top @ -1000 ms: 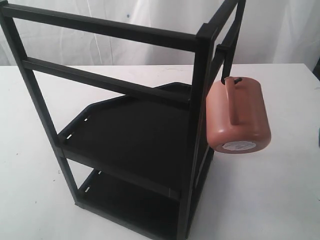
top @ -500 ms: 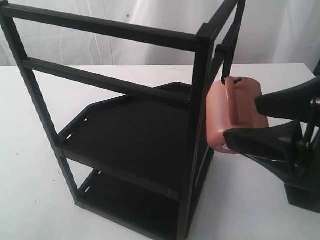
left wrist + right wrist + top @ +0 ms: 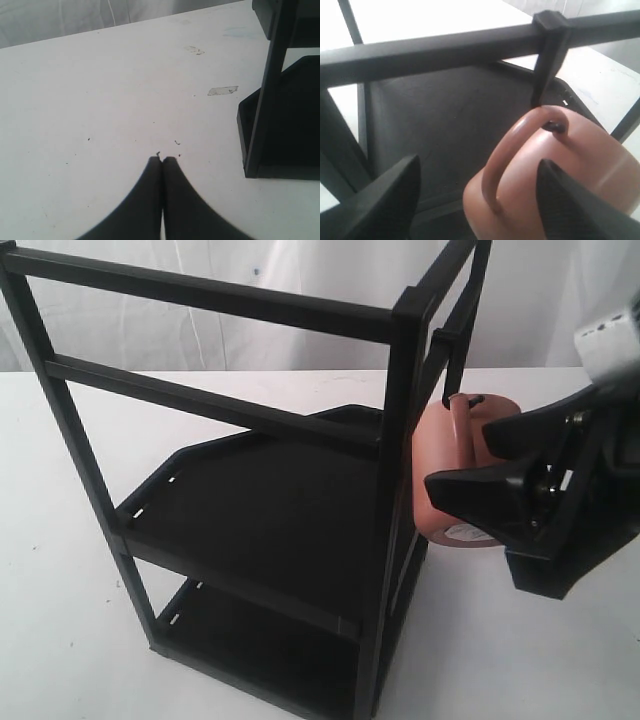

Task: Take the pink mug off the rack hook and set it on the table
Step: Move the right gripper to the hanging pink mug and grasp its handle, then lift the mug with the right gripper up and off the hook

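The pink mug (image 3: pixel 440 440) hangs by its loop handle (image 3: pixel 502 160) on the rack hook (image 3: pixel 457 365), base toward the camera and its pale sticker (image 3: pixel 466 534) partly showing. In the right wrist view the hook (image 3: pixel 546 70) drops from a black bar into the handle of the mug (image 3: pixel 585 165). My right gripper (image 3: pixel 458 460) is open, one finger on each side of the mug's handle and not closed on it; the same gripper (image 3: pixel 479 166) shows wide-spread fingertips (image 3: pixel 405 180). My left gripper (image 3: pixel 162 160) is shut and empty over the table (image 3: pixel 100 90), and is out of the exterior view.
The rack (image 3: pixel 200 295) fills the left and centre of the exterior view, with two black shelf trays (image 3: pixel 260 490). White table (image 3: pixel 520 660) lies in front of and below the mug. A rack post (image 3: pixel 272 90) stands beside my left gripper, and a tape scrap (image 3: pixel 222 90) lies on the table.
My right gripper has moved in from the right, and its open fingers now straddle the mug's handle. The mug still hangs on the hook.
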`<state>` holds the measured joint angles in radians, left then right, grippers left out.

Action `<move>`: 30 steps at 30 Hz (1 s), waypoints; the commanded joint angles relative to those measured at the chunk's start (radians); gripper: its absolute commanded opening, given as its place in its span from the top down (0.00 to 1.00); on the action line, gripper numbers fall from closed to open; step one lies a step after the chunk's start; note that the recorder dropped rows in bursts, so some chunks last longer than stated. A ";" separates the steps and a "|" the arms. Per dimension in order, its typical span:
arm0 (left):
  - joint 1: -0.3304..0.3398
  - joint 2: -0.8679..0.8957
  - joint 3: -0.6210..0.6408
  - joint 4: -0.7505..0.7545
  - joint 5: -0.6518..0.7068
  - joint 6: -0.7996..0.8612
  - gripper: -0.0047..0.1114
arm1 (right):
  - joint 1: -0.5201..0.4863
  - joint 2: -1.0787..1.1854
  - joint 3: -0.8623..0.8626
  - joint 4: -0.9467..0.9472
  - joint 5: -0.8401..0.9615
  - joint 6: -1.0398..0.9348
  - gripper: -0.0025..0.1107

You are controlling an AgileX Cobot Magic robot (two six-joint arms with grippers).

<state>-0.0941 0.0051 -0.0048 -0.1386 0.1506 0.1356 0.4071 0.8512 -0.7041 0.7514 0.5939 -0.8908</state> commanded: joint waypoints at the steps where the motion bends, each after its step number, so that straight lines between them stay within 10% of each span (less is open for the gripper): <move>1: 0.002 -0.005 0.005 -0.006 -0.001 -0.002 0.96 | 0.003 0.019 -0.006 0.040 -0.018 -0.031 0.45; 30: 0.002 -0.005 0.005 -0.006 -0.001 -0.002 0.96 | 0.003 0.093 -0.006 0.070 -0.128 -0.048 0.98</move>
<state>-0.0941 0.0051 -0.0048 -0.1386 0.1506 0.1356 0.4071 0.9468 -0.7041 0.8154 0.4961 -0.9341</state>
